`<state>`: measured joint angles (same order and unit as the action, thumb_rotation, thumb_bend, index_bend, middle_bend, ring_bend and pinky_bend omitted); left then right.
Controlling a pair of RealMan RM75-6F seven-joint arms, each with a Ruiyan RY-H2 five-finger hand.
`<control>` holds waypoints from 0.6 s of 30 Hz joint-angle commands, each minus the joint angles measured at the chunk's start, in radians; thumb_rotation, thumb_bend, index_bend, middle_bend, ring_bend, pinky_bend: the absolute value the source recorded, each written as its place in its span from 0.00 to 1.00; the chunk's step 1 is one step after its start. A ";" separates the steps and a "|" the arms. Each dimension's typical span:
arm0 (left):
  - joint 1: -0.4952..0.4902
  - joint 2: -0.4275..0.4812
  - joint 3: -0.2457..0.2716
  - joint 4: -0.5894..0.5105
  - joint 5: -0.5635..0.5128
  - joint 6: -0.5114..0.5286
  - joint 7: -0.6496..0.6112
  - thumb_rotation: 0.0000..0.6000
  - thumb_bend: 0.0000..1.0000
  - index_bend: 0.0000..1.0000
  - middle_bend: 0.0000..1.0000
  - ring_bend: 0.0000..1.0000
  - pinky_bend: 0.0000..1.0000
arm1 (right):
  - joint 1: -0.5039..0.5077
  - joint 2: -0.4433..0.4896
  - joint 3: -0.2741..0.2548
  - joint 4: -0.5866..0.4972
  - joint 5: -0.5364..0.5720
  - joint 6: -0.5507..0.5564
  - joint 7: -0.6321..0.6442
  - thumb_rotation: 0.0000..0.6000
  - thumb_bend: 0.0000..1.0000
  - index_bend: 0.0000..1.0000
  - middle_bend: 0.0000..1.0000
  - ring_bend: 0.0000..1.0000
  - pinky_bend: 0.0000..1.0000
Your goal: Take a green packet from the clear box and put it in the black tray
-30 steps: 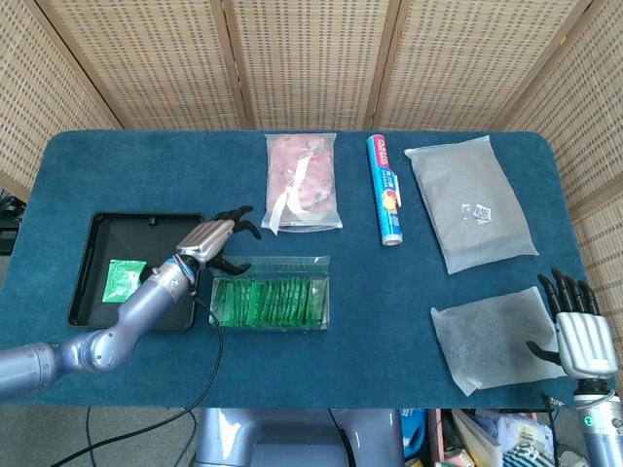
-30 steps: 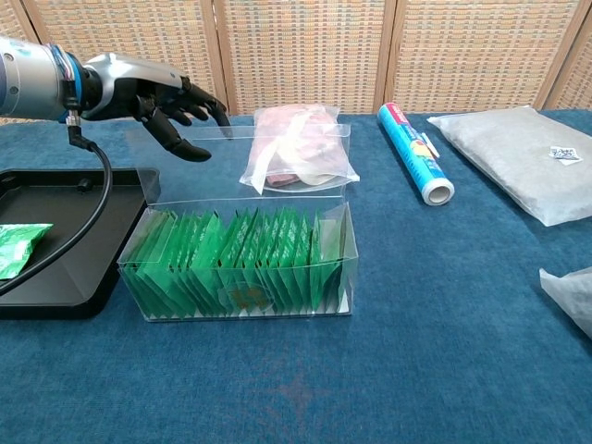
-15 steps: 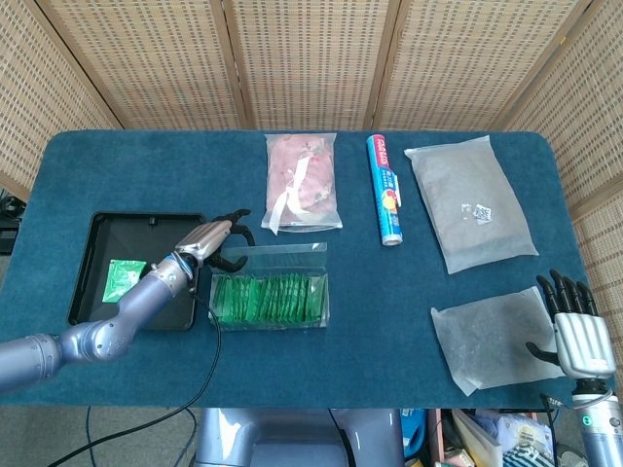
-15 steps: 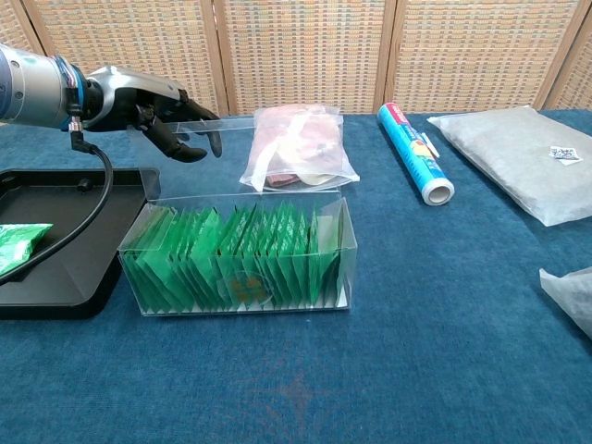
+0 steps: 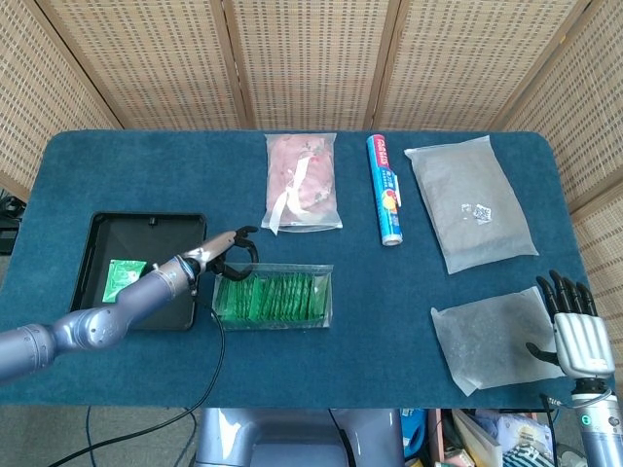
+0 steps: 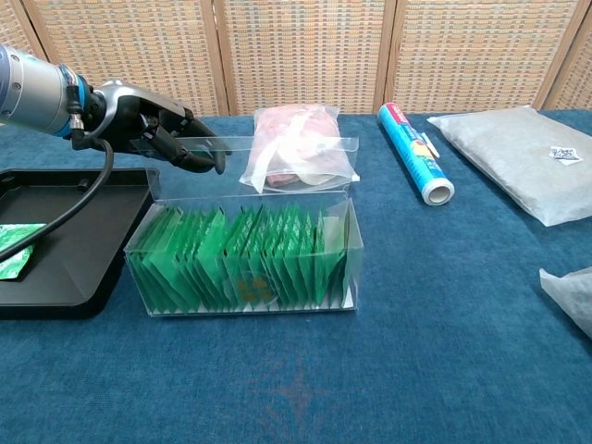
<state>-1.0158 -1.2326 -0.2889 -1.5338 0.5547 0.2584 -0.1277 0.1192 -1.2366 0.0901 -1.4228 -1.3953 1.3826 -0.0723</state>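
Note:
The clear box (image 5: pixel 274 297) (image 6: pixel 248 266) holds a row of several upright green packets (image 6: pixel 231 264) and stands just right of the black tray (image 5: pixel 146 222) (image 6: pixel 83 282). One green packet (image 5: pixel 124 279) (image 6: pixel 13 250) lies flat in the tray. My left hand (image 5: pixel 222 255) (image 6: pixel 166 137) reaches over the tray's right rim to the box's back left corner, where its fingers pinch the left edge of the raised clear lid (image 6: pixel 277 146). My right hand (image 5: pixel 574 326) hangs at the table's front right edge with fingers spread and nothing in it.
Behind the box lie a pink-filled clear bag (image 5: pixel 304 183) (image 6: pixel 296 148), a blue wrap roll (image 5: pixel 385 190) (image 6: pixel 414 153) and a large grey bag (image 5: pixel 470 201) (image 6: pixel 518 157). A frosted bag (image 5: pixel 487 336) lies front right. A black cable (image 6: pixel 65 231) trails across the tray.
My left hand dropped and closed its fingers on the lid's edge. The lid swung lower over the box, and the box shifted slightly right. The right hand stayed put.

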 commanded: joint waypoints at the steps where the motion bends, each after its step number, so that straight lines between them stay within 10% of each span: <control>1: 0.008 0.002 -0.012 0.024 0.030 -0.035 -0.042 1.00 0.59 0.27 0.00 0.00 0.00 | 0.000 0.000 0.000 0.000 0.001 0.000 0.000 1.00 0.00 0.00 0.00 0.00 0.00; 4: 0.033 -0.010 -0.040 0.034 0.061 -0.049 -0.083 1.00 0.59 0.01 0.00 0.00 0.00 | -0.001 -0.001 -0.001 0.000 0.002 -0.001 -0.001 1.00 0.00 0.00 0.00 0.00 0.00; 18: 0.078 -0.020 -0.054 0.069 0.214 0.030 -0.117 1.00 0.59 0.00 0.00 0.00 0.00 | 0.002 -0.004 -0.002 0.007 0.009 -0.012 -0.006 1.00 0.00 0.00 0.00 0.00 0.00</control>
<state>-0.9361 -1.2570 -0.3469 -1.4683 0.7668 0.2915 -0.2421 0.1211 -1.2410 0.0878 -1.4157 -1.3866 1.3704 -0.0778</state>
